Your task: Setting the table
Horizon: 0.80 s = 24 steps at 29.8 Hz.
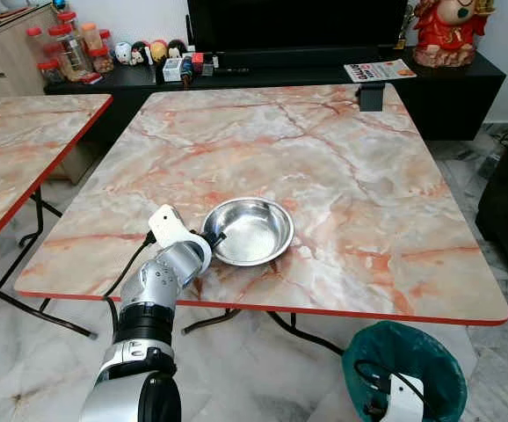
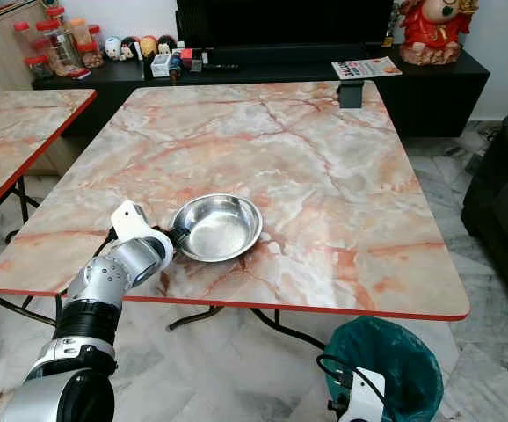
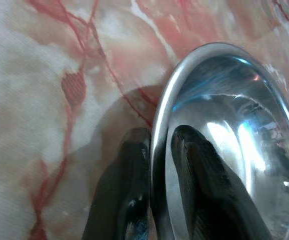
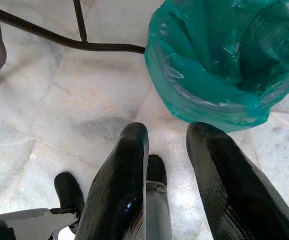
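Note:
A shiny steel bowl (image 1: 252, 230) rests on the marble table (image 1: 324, 158), near its front edge. My left gripper (image 1: 212, 238) is at the bowl's left rim and is shut on it. In the left wrist view one black finger (image 3: 129, 185) lies outside the rim and the other inside the steel bowl (image 3: 234, 140). My right arm hangs low beside the table, and its gripper (image 4: 167, 145) is open above the floor with nothing between its fingers.
A bin with a green liner (image 1: 408, 360) stands on the floor under the table's front right corner. A second marble table (image 1: 17, 149) is to the left. A dark sideboard (image 1: 263, 70) with jars, small figures and a magazine runs behind. A small black stand (image 1: 371, 95) sits at the table's far edge.

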Motion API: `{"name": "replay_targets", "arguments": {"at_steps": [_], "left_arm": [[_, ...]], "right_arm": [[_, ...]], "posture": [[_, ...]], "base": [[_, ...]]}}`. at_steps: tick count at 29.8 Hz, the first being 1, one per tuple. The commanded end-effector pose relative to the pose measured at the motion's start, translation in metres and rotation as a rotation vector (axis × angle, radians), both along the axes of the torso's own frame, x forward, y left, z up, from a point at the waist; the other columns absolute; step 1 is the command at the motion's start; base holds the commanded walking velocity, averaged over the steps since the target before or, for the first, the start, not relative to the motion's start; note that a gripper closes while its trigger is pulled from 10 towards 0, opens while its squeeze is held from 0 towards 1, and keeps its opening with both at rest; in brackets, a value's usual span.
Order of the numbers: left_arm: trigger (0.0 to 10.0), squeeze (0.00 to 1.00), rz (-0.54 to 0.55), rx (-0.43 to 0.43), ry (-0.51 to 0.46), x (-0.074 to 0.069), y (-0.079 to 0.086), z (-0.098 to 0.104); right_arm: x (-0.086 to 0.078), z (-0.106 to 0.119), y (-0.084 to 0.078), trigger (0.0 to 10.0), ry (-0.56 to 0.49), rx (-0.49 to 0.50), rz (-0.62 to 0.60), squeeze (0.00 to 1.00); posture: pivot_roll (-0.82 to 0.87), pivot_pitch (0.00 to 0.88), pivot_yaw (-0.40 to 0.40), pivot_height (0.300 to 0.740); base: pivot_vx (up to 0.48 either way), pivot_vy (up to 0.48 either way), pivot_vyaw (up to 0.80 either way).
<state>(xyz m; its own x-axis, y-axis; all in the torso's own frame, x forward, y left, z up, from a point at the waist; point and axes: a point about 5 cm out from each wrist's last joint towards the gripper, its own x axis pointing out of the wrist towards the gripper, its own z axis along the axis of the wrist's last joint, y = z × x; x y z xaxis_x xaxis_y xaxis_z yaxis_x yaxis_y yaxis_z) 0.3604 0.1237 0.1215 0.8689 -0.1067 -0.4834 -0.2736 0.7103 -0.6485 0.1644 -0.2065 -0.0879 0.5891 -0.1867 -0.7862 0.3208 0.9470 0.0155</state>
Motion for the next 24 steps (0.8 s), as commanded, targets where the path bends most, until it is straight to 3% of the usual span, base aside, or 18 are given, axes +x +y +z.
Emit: {"name": "replay_targets", "arguments": {"at_steps": [1,5,6,7,10,11,12,14,15,18,20,21,24], "left_arm": [[10.0,1.00,0.012,0.010,-0.011,0.002,0.001,0.005],[10.0,1.00,0.002,0.012,-0.025,0.003,0.001,0.006],[10.0,0.00,0.004,0.021,-0.034,0.003,0.002,0.008],[10.0,0.00,0.004,0.021,-0.034,0.003,0.002,0.008],[10.0,0.00,-0.002,0.171,-0.131,0.003,0.012,0.019],[10.0,0.00,-0.003,0.356,-0.181,0.001,0.023,0.023],[10.0,0.00,0.000,0.427,-0.199,-0.001,0.028,0.024],[10.0,0.00,0.011,0.478,-0.221,-0.004,0.035,0.025],[10.0,0.00,0.072,0.547,-0.291,-0.011,0.052,0.030],[10.0,0.00,0.173,0.631,-0.383,-0.023,0.075,0.038],[10.0,0.00,0.220,0.761,-0.384,-0.031,0.093,0.037],[10.0,0.00,0.271,0.863,-0.349,-0.039,0.110,0.033],[10.0,0.00,0.369,1.038,-0.268,-0.058,0.146,0.026]], "right_arm": [[0.003,0.001,0.002,10.0,-0.010,0.003,-0.002,0.00],[0.003,0.001,0.002,10.0,-0.009,0.004,-0.002,0.00],[0.003,0.001,0.002,10.0,-0.009,0.004,-0.002,0.00],[0.003,0.001,0.002,10.0,-0.009,0.004,-0.002,0.00],[0.004,0.002,0.002,10.0,-0.014,0.005,-0.003,0.00],[0.004,0.002,0.002,10.0,-0.016,0.005,-0.002,0.00],[0.004,0.002,0.002,10.0,-0.016,0.005,-0.002,0.00],[0.004,0.002,0.002,10.0,-0.016,0.005,-0.002,0.00],[0.004,0.002,0.001,10.0,-0.016,0.003,0.001,0.00],[0.004,0.002,0.001,10.0,-0.015,0.003,0.005,0.00],[0.004,0.002,0.001,10.0,-0.015,0.003,0.008,0.00],[0.005,0.002,0.001,10.0,-0.016,0.003,0.012,0.00],[0.006,0.002,0.002,10.0,-0.018,0.003,0.018,0.00]], "posture": [[0.01,0.000,0.072,0.740],[0.01,0.000,0.071,0.740],[0.01,0.000,0.071,0.740],[0.01,0.000,0.071,0.740],[0.01,0.000,0.071,0.740],[0.01,0.000,0.072,0.740],[0.01,0.000,0.072,0.740],[0.01,0.000,0.070,0.740],[0.02,0.000,0.066,0.740],[0.02,0.000,0.064,0.740],[0.02,0.000,0.064,0.740],[0.02,0.000,0.064,0.740],[0.04,0.000,0.060,0.740]], "base": [[0.000,0.000,0.00],[0.000,0.000,0.00],[0.000,0.000,0.00],[0.000,0.000,0.00],[0.000,0.000,0.00],[0.000,0.000,0.00],[0.000,0.000,0.00],[0.000,0.000,0.00],[0.000,0.000,0.00],[0.000,0.000,0.00],[0.000,0.000,0.00],[0.000,0.000,0.00],[0.000,0.000,0.00]]}}
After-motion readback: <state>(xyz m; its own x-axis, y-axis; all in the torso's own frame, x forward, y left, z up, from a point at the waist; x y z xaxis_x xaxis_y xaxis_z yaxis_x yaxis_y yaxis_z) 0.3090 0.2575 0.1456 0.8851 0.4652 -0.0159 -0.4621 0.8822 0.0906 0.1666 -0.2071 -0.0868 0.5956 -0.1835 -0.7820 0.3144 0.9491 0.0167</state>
